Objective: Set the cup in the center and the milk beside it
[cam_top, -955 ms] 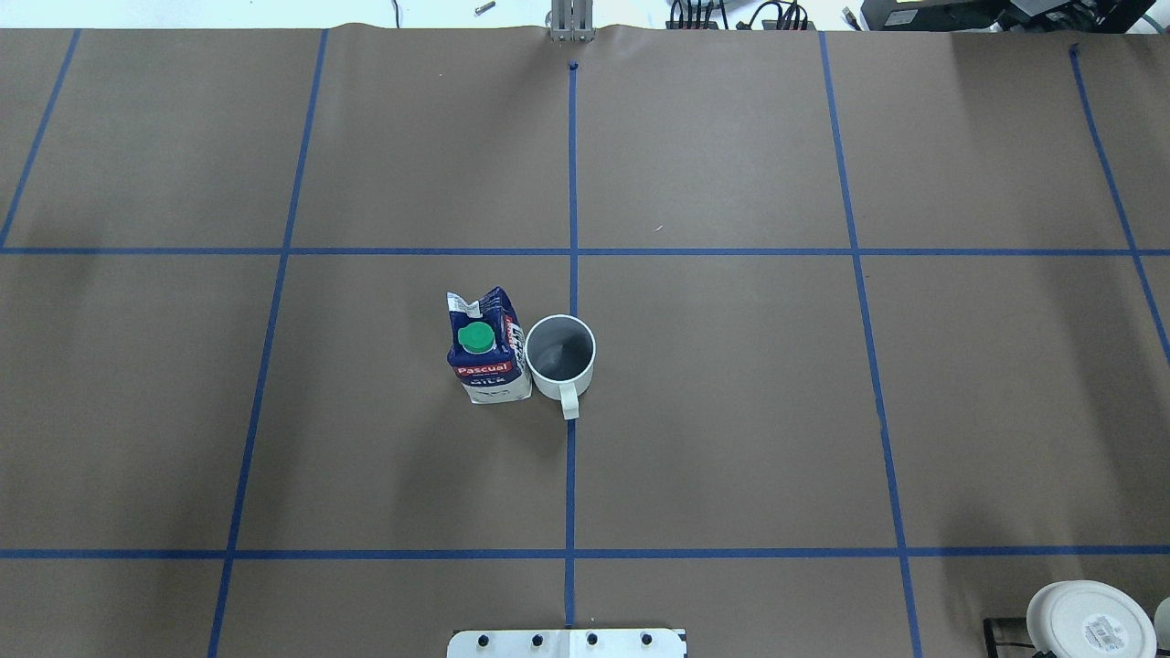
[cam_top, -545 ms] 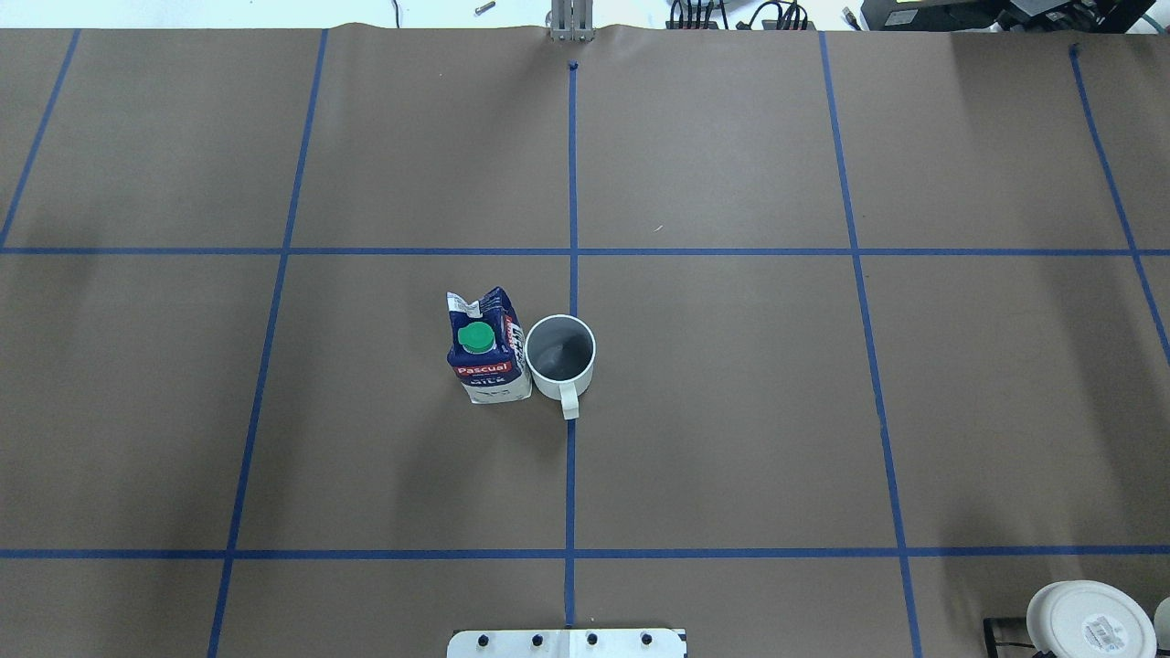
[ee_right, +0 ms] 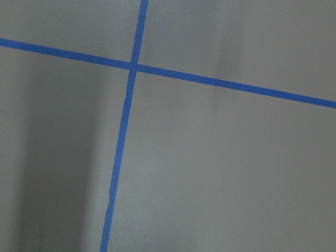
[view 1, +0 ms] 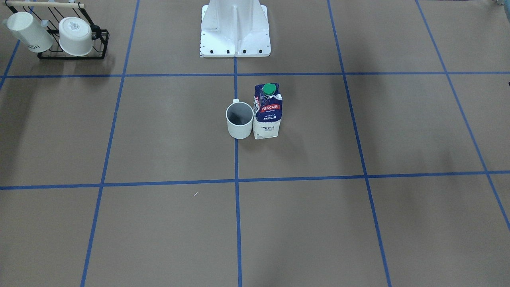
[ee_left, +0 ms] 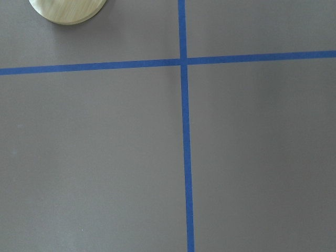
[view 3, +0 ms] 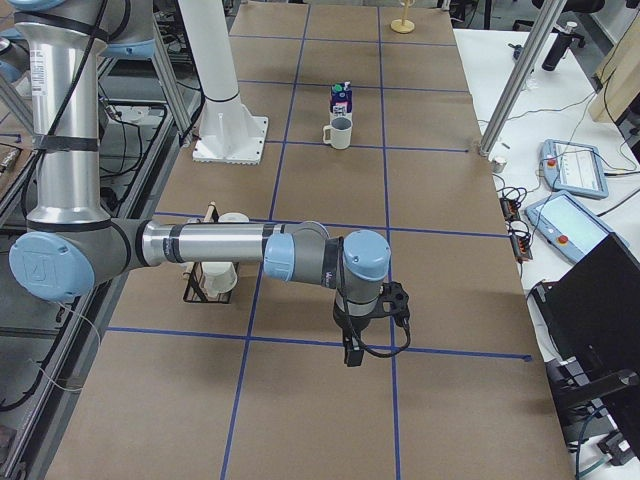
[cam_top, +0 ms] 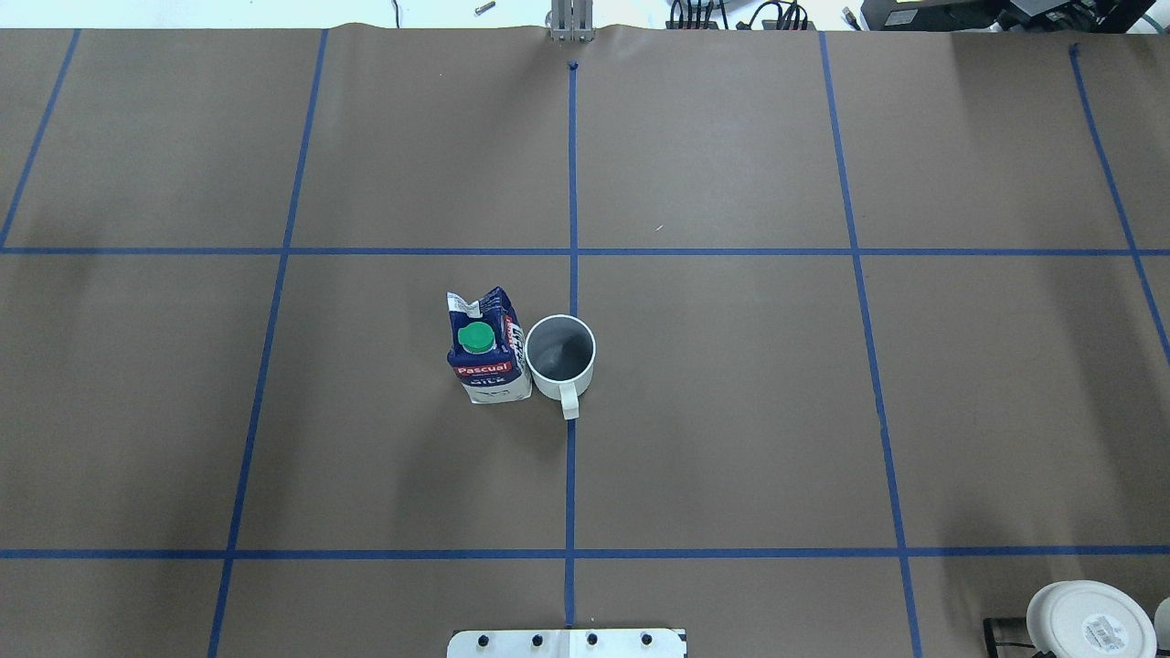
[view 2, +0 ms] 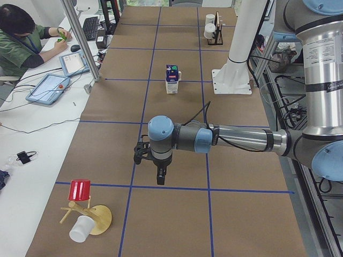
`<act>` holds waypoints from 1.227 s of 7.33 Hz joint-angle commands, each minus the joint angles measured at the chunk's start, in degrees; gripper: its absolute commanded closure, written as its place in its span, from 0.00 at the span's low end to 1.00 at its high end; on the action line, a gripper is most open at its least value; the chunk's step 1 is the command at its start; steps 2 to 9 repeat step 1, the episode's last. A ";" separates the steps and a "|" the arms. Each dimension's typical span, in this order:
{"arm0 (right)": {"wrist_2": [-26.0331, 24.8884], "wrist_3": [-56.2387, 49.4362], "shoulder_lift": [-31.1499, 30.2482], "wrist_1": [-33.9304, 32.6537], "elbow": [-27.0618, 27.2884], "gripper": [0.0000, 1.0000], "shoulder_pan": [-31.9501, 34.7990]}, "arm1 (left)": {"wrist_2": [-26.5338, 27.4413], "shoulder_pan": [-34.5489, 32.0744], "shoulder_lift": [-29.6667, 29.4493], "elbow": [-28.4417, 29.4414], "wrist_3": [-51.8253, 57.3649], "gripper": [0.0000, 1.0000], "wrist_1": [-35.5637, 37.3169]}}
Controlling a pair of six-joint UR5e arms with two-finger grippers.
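Note:
The cup [cam_top: 560, 352], a small white mug with a dark grey inside, stands upright on the blue tape line that splits the center [cam_top: 695, 411], its handle toward the robot. The milk [cam_top: 487, 352], a blue and white carton with a green cap, stands upright right beside the cup, on my left side. Both also show in the front view: the cup [view 1: 239, 119] and the milk [view 1: 267, 111]. My left gripper [view 2: 161, 176] hangs over the table's left end, far from both. My right gripper [view 3: 350, 350] hangs over the right end. Whether either is open or shut cannot be told.
A black rack [view 1: 73, 56] with two white cups stands near the robot's right. The white robot base [view 1: 235, 28] is at the near edge. A wooden stand [view 2: 99, 219] with a red cup and a white cup sits at the left end. An operator [view 2: 21, 37] sits beside the table.

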 commanded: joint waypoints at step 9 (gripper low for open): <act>0.10 0.00 -0.07 0.02 0.00 0.00 0.00 | -0.01 0.00 -0.04 -0.01 0.00 0.01 0.00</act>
